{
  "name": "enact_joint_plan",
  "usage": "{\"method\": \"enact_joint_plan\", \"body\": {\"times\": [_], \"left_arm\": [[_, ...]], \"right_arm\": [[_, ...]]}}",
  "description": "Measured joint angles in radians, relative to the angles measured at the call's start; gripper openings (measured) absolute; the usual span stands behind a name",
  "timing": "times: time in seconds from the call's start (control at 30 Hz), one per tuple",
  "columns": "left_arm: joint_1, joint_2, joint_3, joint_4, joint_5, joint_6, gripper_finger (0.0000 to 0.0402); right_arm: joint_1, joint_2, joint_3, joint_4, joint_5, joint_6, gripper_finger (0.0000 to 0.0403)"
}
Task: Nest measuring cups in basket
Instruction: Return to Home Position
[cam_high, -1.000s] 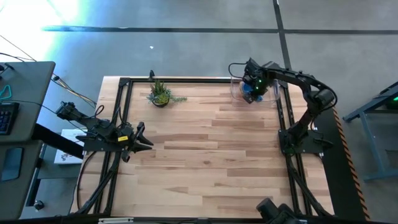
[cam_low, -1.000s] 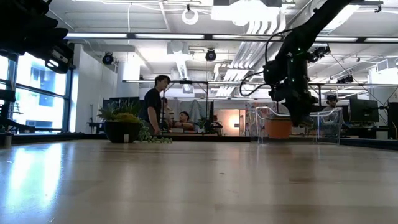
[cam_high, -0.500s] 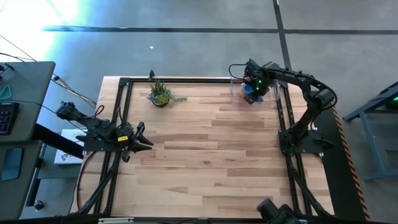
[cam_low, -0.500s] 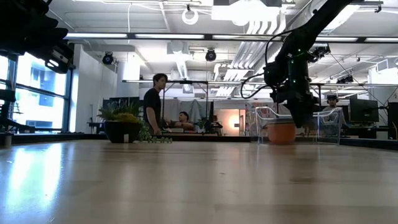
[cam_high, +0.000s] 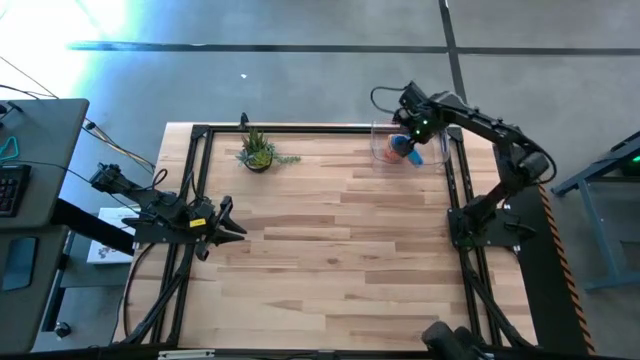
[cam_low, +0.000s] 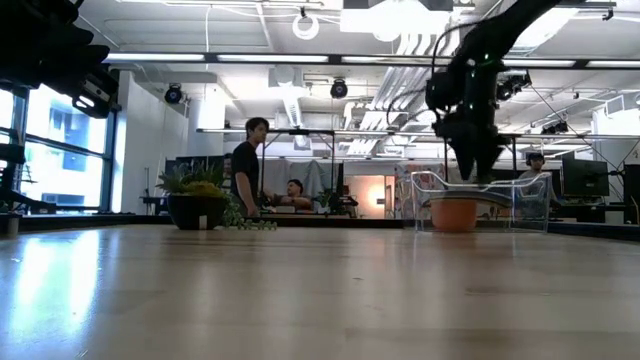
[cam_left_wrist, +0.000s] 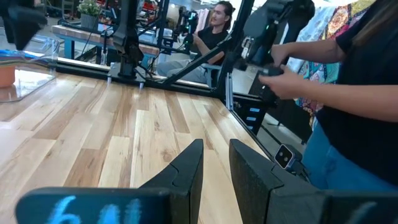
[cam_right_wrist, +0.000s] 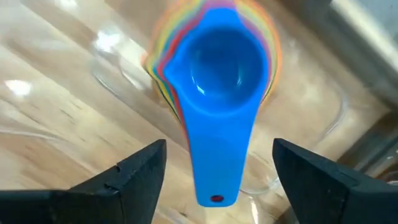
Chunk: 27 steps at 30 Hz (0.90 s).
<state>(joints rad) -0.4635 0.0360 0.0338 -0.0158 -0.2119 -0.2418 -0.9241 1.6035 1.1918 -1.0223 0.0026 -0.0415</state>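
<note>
Two grippers, nothing gripped in either. Right gripper (cam_right_wrist: 217, 146) above the basket (cam_low: 527, 205), fingers wide apart, clear of the measuring cups (cam_right_wrist: 221, 62). Just below: cups nested in one stack, blue on top, standing inside the clear basket at a corner of the table (cam_high: 330, 230). Well apart, at the table's left edge: left gripper (cam_left_wrist: 216, 146), narrow gap between fingers.

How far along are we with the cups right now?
Done: the measuring cups sit nested, blue on top, inside the basket. In hand: nothing; the right gripper hangs open and empty above the stack. Left: only parking the right arm, it seems; the left gripper waits at the left edge of the table.
</note>
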Motion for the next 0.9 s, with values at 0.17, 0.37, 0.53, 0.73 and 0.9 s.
{"method": "enact_joint_plan", "body": {"times": [0.17,0.37,0.53,0.73,0.9], "left_arm": [[0.000,0.000,0.000,0.000,0.000,0.000,0.0070],[0.000,0.000,0.000,0.000,0.000,0.000,0.0070],[0.000,0.000,0.000,0.000,0.000,0.000,0.0070],[0.000,0.000,0.000,0.000,0.000,0.000,0.0070],[0.000,0.000,0.000,0.000,0.000,0.000,0.0070]], "right_arm": [[0.020,-0.095,0.047,0.009,-0.089,0.072,0.0286],[0.181,-0.232,0.049,0.141,-0.110,0.189,0.0286],[0.421,-0.325,-0.005,0.331,0.012,0.334,0.0286],[0.702,-0.389,-0.169,0.656,0.153,0.378,0.0286],[0.789,-0.454,-0.411,1.014,0.101,0.382,0.0286]]}}
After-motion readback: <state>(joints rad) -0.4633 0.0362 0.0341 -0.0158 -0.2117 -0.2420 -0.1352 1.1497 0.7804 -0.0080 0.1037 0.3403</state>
